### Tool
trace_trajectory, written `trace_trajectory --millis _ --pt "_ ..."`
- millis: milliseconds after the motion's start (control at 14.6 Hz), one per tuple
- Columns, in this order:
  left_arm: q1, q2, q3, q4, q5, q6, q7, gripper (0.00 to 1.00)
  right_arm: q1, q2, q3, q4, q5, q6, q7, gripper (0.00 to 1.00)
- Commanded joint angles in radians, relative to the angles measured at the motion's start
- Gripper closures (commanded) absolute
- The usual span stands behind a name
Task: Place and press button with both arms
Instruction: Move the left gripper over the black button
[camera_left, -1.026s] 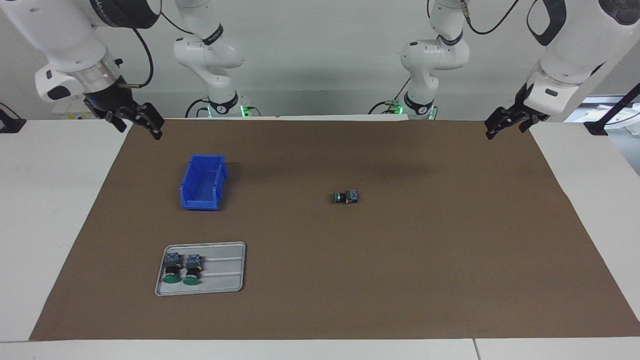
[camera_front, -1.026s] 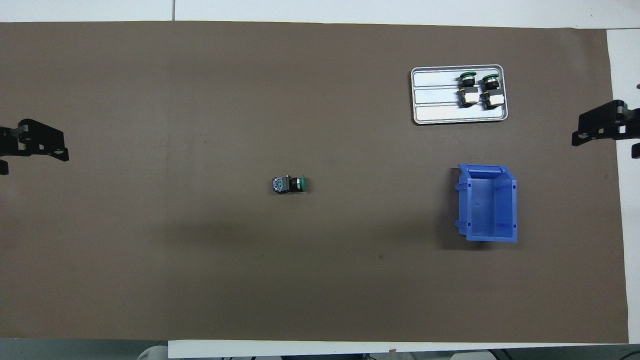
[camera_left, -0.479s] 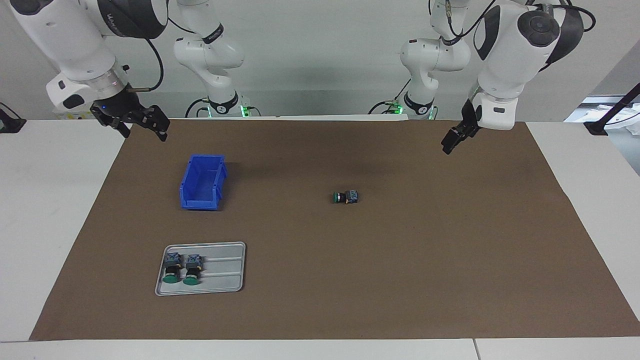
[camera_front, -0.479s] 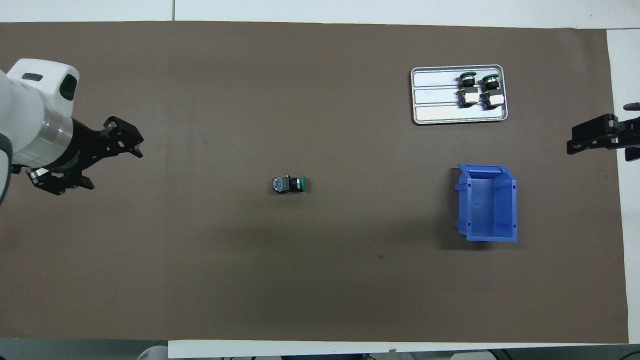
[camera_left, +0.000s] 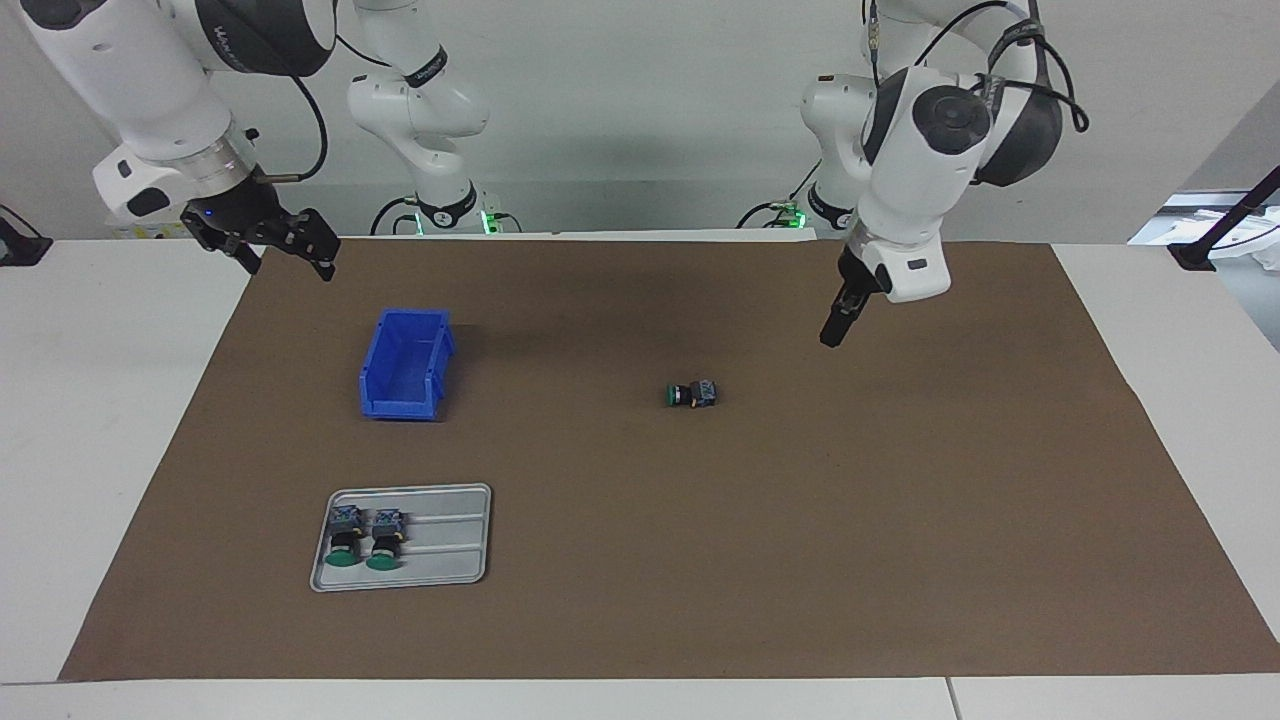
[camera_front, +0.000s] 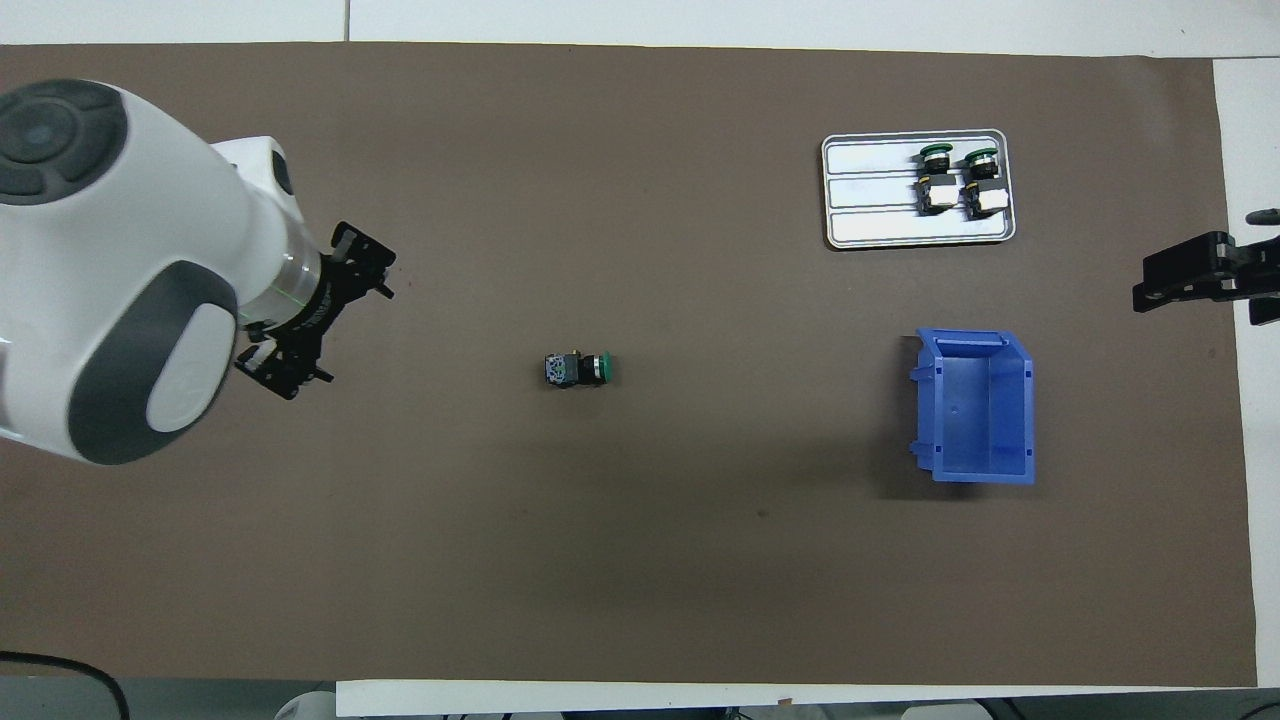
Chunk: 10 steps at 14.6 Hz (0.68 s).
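Three green-capped push-buttons are in view. One button lies on its side alone near the middle of the brown mat that covers the counter, its cap pointing toward the right arm's end. The other two buttons lie side by side in a grey metal tray, farther from the robots, at the right arm's end. A blue plastic bin stands empty and upright between that tray and the robots, apart from both.

The left gripper hangs in the air over bare mat, toward the left arm's end from the lone button and well apart from it; its fingers are spread and hold nothing. The right gripper hovers over the mat's edge at the right arm's end, about midway along that edge, also released and empty.
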<state>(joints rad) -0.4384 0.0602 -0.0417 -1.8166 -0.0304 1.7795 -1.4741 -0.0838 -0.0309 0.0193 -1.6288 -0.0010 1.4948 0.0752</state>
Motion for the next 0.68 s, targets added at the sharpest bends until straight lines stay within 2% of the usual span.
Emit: trace_trajectory --millis 0,274,616 --pt "-0.055 0.058 0.013 -0.006 -0.048 0.058 -0.193 0.00 -0.011 -0.026 0.005 -0.029 0.001 0.004 -0.022 0.02" --pt "-0.118 0.156 0.013 0.005 -0.056 0.176 -0.440 0.00 -0.010 -0.026 0.005 -0.029 0.001 0.004 -0.022 0.02" --pt "-0.197 0.263 0.013 0.011 -0.056 0.254 -0.623 0.01 -0.010 -0.026 0.007 -0.029 0.001 0.004 -0.022 0.02"
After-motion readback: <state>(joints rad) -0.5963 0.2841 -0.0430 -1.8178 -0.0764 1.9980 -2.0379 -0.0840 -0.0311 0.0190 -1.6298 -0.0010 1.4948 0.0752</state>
